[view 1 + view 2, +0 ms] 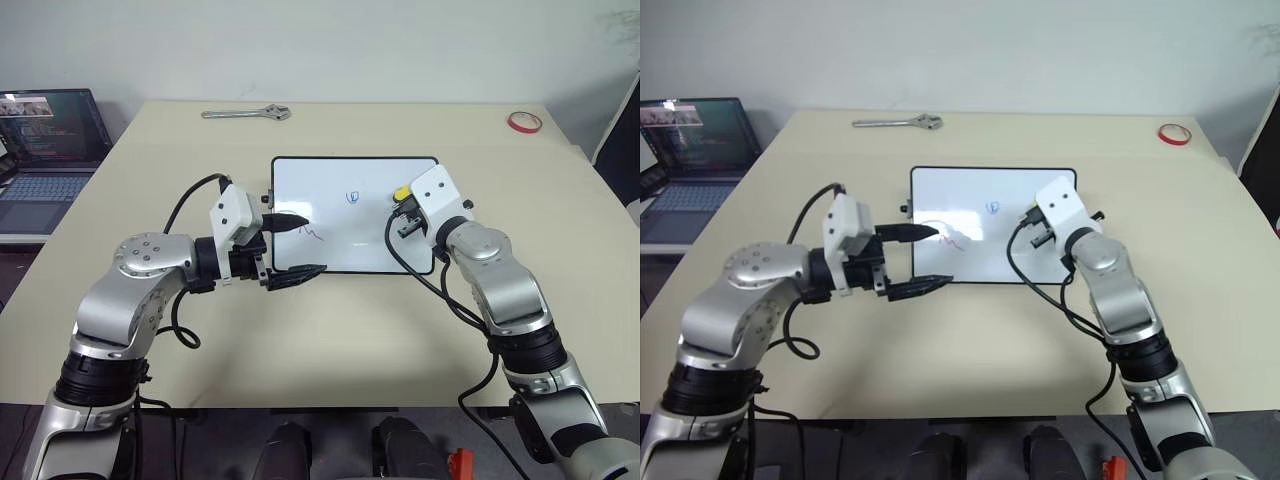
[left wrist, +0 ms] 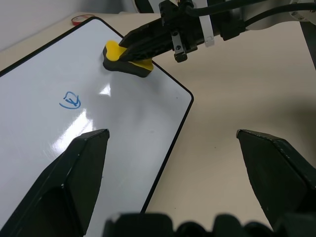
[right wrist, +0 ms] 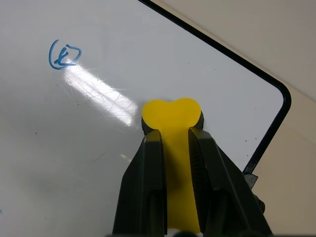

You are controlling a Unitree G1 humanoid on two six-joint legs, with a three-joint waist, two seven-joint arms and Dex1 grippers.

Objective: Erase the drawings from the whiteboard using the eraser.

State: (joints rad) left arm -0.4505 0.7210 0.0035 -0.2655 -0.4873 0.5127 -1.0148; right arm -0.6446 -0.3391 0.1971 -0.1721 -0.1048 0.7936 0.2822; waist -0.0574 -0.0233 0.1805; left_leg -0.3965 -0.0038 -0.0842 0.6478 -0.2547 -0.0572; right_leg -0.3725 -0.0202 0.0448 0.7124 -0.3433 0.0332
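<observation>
The whiteboard [image 1: 370, 235] stands tilted in the middle of the table. On it are a small blue squiggle [image 1: 352, 196] and a red zigzag [image 1: 313, 235]. My right gripper [image 1: 405, 205] is shut on the eraser [image 2: 126, 59], a yellow-topped block with a black base. The eraser sits on the board close to its right edge, well right of the blue squiggle [image 3: 63, 55]. My left gripper [image 1: 300, 247] is open and empty at the board's near left part. One of its fingers is above the board beside the red zigzag, the other at the near edge.
A metal wrench [image 1: 247, 114] lies at the table's far side. A red tape ring [image 1: 524, 122] sits at the far right corner. A laptop [image 1: 45, 140] with a lit screen stands off the table to the left.
</observation>
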